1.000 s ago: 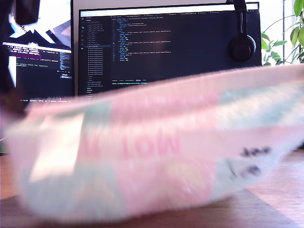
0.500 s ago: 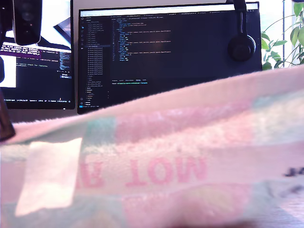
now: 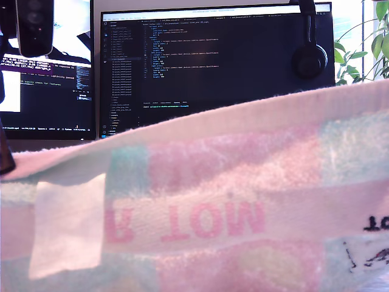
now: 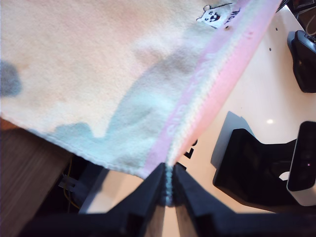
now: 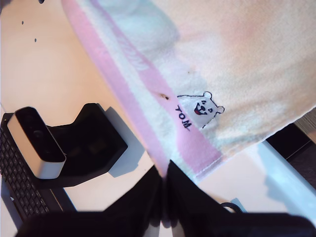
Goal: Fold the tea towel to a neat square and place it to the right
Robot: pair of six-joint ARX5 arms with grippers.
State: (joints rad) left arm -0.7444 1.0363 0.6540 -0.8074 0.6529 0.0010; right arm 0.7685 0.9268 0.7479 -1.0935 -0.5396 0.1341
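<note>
Both grippers pinched tight on the tea towel (image 3: 231, 201): my first gripper (image 4: 168, 190) on one corner, my second gripper (image 5: 164, 190) on a pink edge nr the bear logo (image 5: 201, 107). Towel's lifted & stretched in front of the monitors (image 3: 213, 61), prob. for folding over.

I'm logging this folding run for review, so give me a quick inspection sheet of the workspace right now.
Surface: pale desk under the cloth; a wood-grain patch shows in the first wrist view.
Job's things: tea towel held up and spread, filling most of the exterior view; bear motif near one corner.
Clutter: black camera stand with a camera; keyboard.
Grippers: my first gripper shut on the towel's edge; my second gripper shut on another edge.
Cables: wires below the desk edge.
Surroundings: monitors, headphones, plant.
</note>
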